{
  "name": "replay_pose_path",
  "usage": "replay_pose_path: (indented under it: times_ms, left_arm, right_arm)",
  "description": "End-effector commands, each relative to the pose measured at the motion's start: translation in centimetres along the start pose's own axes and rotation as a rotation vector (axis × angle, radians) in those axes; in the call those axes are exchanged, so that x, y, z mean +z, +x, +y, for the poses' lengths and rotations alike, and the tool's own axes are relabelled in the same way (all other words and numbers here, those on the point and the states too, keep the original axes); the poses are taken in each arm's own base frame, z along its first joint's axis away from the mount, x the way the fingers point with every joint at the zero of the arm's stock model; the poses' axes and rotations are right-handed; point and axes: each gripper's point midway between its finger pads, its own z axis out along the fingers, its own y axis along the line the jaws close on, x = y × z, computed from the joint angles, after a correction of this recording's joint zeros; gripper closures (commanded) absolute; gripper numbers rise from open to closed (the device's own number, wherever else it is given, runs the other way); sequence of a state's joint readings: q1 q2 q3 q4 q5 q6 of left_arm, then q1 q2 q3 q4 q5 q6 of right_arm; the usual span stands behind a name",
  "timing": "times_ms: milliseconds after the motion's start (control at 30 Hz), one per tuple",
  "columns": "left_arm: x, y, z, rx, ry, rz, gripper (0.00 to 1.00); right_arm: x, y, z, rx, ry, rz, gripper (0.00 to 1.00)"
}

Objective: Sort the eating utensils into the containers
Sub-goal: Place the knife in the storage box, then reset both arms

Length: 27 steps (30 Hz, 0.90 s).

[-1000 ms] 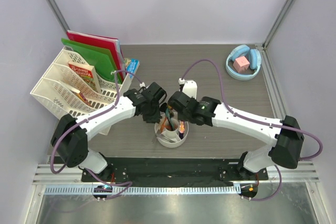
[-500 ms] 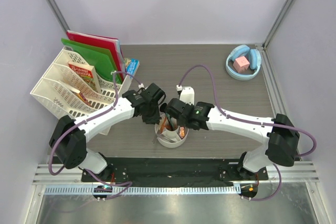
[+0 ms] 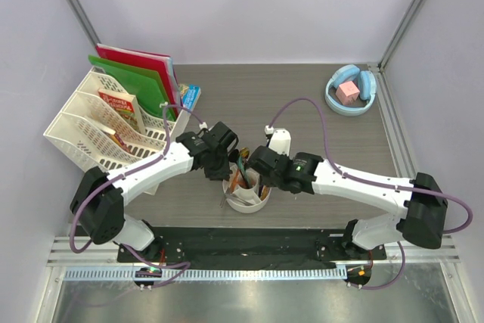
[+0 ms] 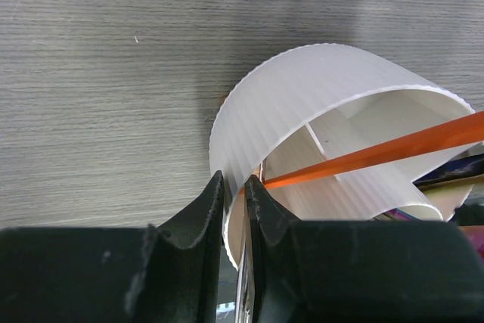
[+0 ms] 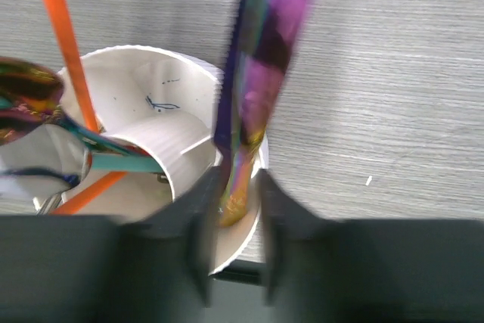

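Observation:
The white round container (image 3: 246, 197) stands on the table between both arms, its inner walls parting several utensils. My left gripper (image 4: 234, 187) is shut on the container's ribbed wall (image 4: 302, 96), one finger outside and one inside. An orange chopstick (image 4: 393, 147) leans across the inside. My right gripper (image 5: 234, 187) hangs over the container's right edge, jaws open. A purple iridescent utensil (image 5: 261, 73) stands between the jaws, with a gap on each side, its tip down in a compartment. An orange chopstick (image 5: 64, 43), a teal piece (image 5: 121, 160) and an iridescent spoon (image 5: 23, 100) sit in other compartments.
A white lattice file rack (image 3: 87, 126) with books, backed by red and green folders (image 3: 140, 73), stands at the left. A light blue bowl with a pink cube (image 3: 349, 93) sits at the far right corner. A small blue box (image 3: 190, 97) lies beside the rack.
My right gripper's jaws have opened and let go of the purple iridescent utensil, which now stands in the container. The right arm shifted slightly right. The left gripper has kept its grip.

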<state>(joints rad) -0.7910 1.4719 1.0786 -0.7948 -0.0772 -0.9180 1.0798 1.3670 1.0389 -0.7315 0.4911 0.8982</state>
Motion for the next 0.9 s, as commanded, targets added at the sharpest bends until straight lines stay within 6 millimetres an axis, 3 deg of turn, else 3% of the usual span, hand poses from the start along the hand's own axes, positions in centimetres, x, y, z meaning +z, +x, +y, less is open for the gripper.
replay_pose_path:
  times_ms: [0,267,367,467,567,767,867]
  left_arm:
    - [-0.4,-0.2,-0.4,-0.010,0.031,-0.025,0.84]
    - [-0.2,-0.4,-0.7,-0.002,0.032,-0.026,0.83]
    - [0.0,-0.3,-0.5,0.002,0.020,-0.018,0.84]
    - [0.0,-0.4,0.1,0.017,-0.010,-0.023,0.83]
    - [-0.4,-1.1,0.4,0.041,-0.018,-0.061,0.80]
    - [0.3,-1.2,-0.5,0.140,0.004,-0.022,0.80]
    - [1.6,-0.9,-0.9,0.172,-0.009,0.028,0.88]
  right_arm:
    - [-2.0,-2.0,0.6,0.046,-0.044,-0.098,0.55]
    - [-3.0,-3.3,0.7,0.050,-0.056,-0.135,0.50]
    - [-4.8,-5.3,0.5,0.093,-0.073,-0.204,0.50]
    - [-7.3,-7.4,-1.1,0.167,-0.078,-0.287,0.47]
    - [-8.9,-8.0,-3.7,0.217,-0.033,-0.336,0.37]
    - [-9.7,-7.4,-7.0,0.245,0.027,-0.356,0.36]
    - [-9.8,-7.6,-7.6,0.269,0.035,-0.378,0.36]
